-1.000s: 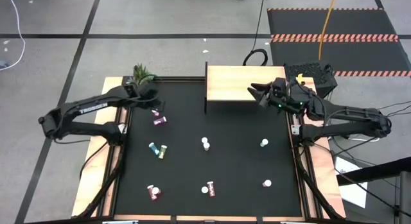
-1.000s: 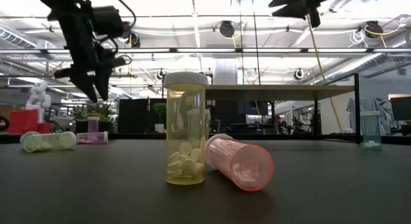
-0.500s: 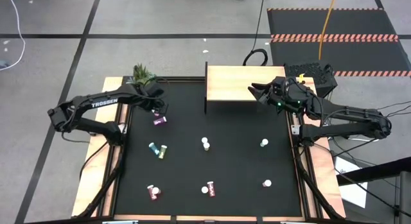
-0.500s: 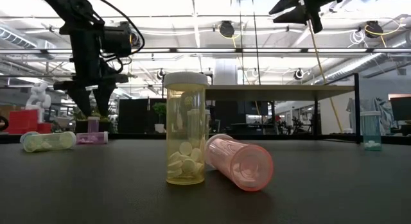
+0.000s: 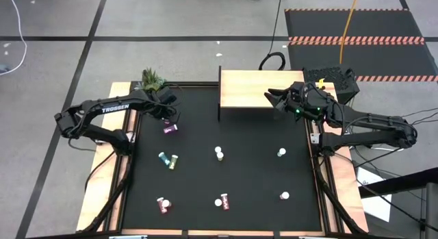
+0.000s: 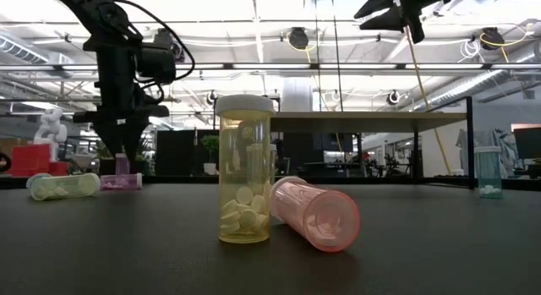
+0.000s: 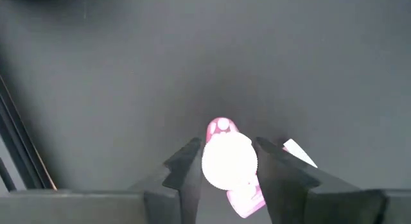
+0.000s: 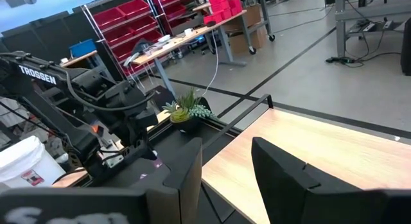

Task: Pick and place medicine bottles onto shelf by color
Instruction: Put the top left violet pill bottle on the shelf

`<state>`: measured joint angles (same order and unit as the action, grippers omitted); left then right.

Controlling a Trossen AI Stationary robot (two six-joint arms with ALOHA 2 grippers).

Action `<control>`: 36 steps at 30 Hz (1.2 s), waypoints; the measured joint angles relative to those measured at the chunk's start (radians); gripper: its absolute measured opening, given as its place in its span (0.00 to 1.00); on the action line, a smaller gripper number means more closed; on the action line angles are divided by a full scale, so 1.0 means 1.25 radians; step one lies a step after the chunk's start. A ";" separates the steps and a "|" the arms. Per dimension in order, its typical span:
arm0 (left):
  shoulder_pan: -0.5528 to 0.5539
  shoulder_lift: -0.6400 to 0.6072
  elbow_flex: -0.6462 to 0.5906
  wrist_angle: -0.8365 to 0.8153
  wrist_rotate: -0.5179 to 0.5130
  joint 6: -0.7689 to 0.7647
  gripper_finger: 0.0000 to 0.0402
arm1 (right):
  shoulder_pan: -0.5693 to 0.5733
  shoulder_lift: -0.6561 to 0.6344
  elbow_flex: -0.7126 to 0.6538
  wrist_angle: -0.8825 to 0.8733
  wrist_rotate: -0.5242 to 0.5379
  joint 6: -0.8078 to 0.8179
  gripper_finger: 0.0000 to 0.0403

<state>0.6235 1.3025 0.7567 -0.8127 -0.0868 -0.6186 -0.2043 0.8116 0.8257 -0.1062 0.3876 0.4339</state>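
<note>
High view shows the black table [image 5: 253, 184] with plenty of bare space mid-table, the shelf [image 5: 253, 94] sitting at the far edge with its top bare. Scattered medicine bottles: a teal and yellow pair [image 5: 168, 159] on the left, a pink bottle [image 5: 170, 128] near the far-left corner just by the potted plant [image 5: 152, 79]. The left gripper [image 7: 226, 169] hangs right over that pink bottle [image 7: 230, 161], fingers spread on either side, not clamped. The right gripper [image 5: 272, 97] hovers over the shelf, fingers apart and holding nothing.
</note>
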 joint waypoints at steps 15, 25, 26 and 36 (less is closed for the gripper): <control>0.000 0.000 0.148 -0.107 0.048 0.068 0.30 | 0.000 0.000 0.000 0.016 0.000 0.000 0.33; 0.028 0.137 0.588 -0.293 0.049 0.214 0.29 | 0.001 0.000 0.000 0.015 -0.023 0.056 0.33; 0.031 0.167 0.640 -0.311 0.050 0.233 0.29 | 0.001 0.000 0.000 0.015 -0.040 0.063 0.33; 0.027 0.495 1.212 -0.488 0.051 0.349 0.29 | 0.013 0.000 0.000 -0.114 -0.081 0.137 0.33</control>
<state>0.6577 1.9216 2.2719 -1.4223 -0.0236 -0.1827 -0.1879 0.8116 0.8255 -0.2485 0.2867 0.6058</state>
